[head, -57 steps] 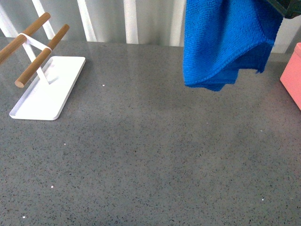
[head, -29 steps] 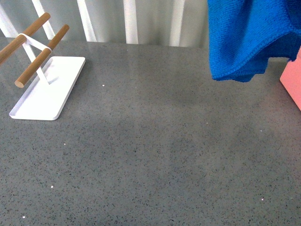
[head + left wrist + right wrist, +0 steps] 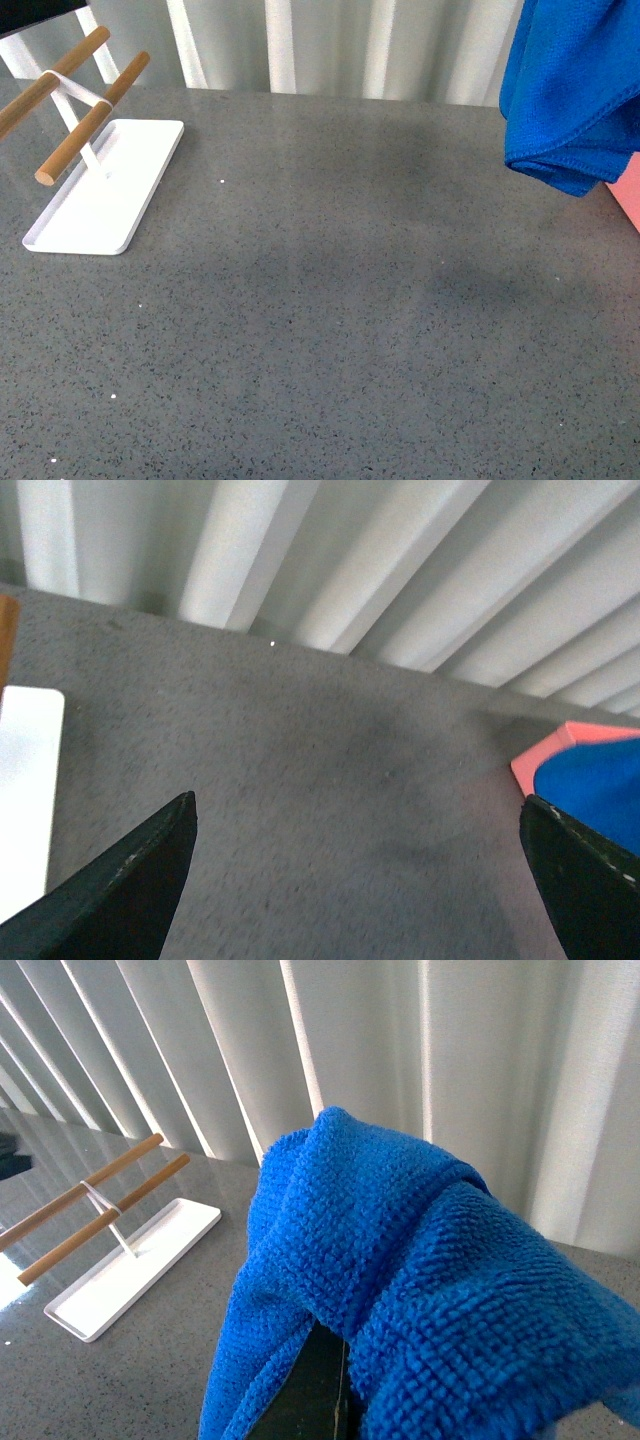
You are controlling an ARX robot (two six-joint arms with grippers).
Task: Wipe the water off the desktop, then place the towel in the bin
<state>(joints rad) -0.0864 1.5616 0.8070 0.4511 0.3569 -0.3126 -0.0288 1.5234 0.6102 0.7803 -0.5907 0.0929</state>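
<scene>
Well, at this moment you had the towel (image 3: 568,95) up in the air at the far right of the scene. It was bunched in thick folds and hung clear of the worktop (image 3: 330,330) — its lowest hem sat just above the left edge of the pink bin (image 3: 630,195), of which only a sliver showed. From the right wrist, the cloth was draped over the right fingers (image 3: 318,1395); just a dark strip of them peeked out beneath, clenched on the towel. Your left fingers (image 3: 125,890) were released and spread wide, held above the grey surface. From that wrist a corner of the bin showed with blue inside its outline — whether the cloth was in it or only over it, you could not tell. At the far left stood the white tray (image 3: 95,215), with its two wooden bars (image 3: 94,118) raised on a white post. Pale vertical slats (image 3: 330,45) ran behind the far edge.
</scene>
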